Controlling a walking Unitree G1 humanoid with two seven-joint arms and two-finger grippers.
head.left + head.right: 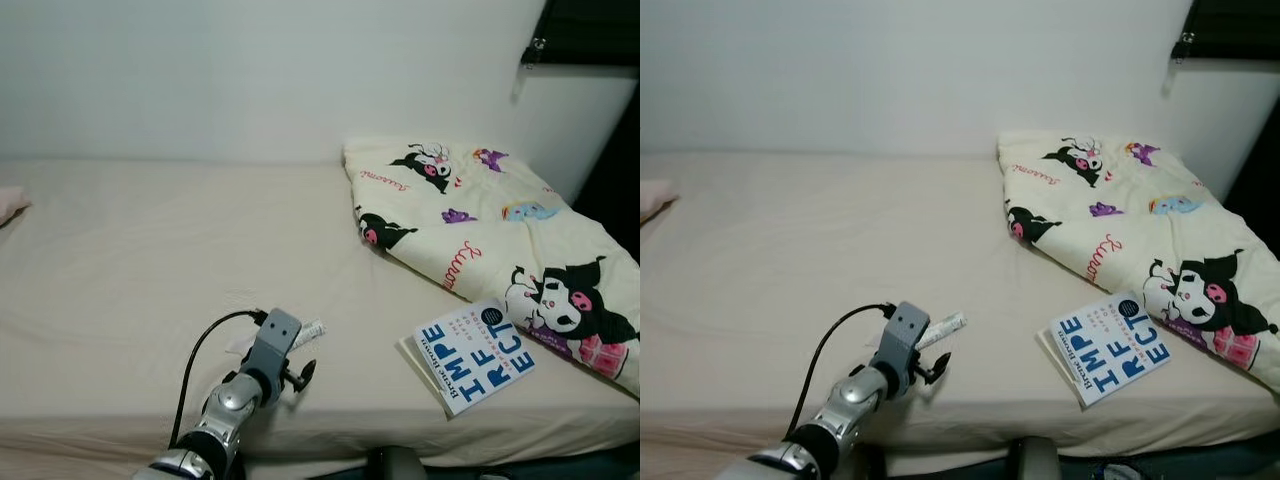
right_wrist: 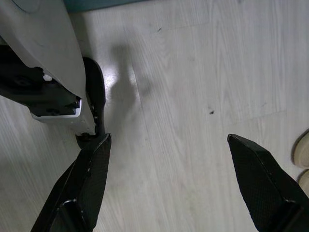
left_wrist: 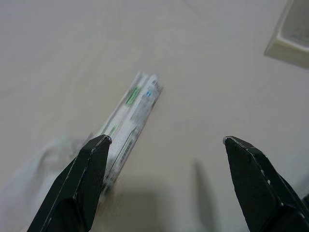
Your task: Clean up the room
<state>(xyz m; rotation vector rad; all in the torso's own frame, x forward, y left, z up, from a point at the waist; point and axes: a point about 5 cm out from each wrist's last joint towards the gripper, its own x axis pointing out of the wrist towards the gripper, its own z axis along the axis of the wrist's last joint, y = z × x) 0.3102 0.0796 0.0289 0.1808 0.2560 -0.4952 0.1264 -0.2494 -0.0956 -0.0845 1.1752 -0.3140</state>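
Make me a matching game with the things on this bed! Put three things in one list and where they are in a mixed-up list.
Things:
1. small wrapped packet
2. blue and white book
3. cartoon blanket

Places:
A. bunched up on the robot's right side of the bed, by the wall
B. lying just ahead of the left gripper, whose jaws are open
C. flat near the front edge of the bed, its corner touching the blanket

Pairs: 1-B, 2-C, 3-A

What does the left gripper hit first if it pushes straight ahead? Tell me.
Probably the small white tube lying on the bed sheet; it sits just ahead of the open left gripper, nearer one finger, though depth is unclear.
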